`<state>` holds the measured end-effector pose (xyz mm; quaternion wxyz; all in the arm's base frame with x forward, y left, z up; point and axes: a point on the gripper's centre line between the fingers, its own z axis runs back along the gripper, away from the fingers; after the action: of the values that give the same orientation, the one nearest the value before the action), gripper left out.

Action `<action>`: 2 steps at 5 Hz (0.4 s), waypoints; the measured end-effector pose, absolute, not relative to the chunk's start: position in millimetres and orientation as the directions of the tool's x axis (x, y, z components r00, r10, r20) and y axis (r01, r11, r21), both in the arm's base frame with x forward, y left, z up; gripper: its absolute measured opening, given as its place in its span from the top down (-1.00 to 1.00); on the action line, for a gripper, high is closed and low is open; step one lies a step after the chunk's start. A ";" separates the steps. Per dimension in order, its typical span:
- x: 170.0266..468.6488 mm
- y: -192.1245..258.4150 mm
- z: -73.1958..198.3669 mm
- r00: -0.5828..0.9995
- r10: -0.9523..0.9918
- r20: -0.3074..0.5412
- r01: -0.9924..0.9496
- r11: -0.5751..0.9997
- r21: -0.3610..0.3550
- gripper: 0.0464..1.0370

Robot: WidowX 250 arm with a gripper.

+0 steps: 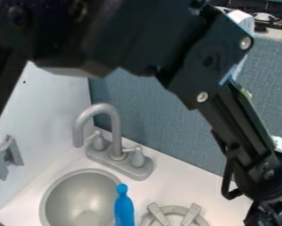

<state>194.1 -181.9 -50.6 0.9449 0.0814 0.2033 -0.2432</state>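
The gripper [267,178] hangs at the lower right of the camera view, its lower end running out past the corner, to the right of the stove burner. A blue pin-shaped object [124,208] with a round knob at its top is at the bottom edge, overlapping the right rim of the grey sink [51,194] in the view. The gripper is well to the right of it, apart from it. Whether the gripper holds anything is hidden.
A grey faucet [116,149] with two handles rises behind the sink. The grey burner [177,211] sits to the right of the blue object. A grey bracket [6,157] is on the white left wall [45,110]. A blue-grey panel [149,117] stands behind the counter.
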 end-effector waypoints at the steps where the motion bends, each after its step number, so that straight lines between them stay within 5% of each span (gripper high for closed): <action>1: 199.1 -185.7 -52.7 0.803 -0.419 -0.423 0.481 0.875 0.046 -0.23; 2: 199.3 -189.0 -54.5 0.807 -0.409 -0.426 0.468 0.883 0.038 0.35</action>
<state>199.3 -189.0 -54.5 0.9478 0.0705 0.2077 -0.2313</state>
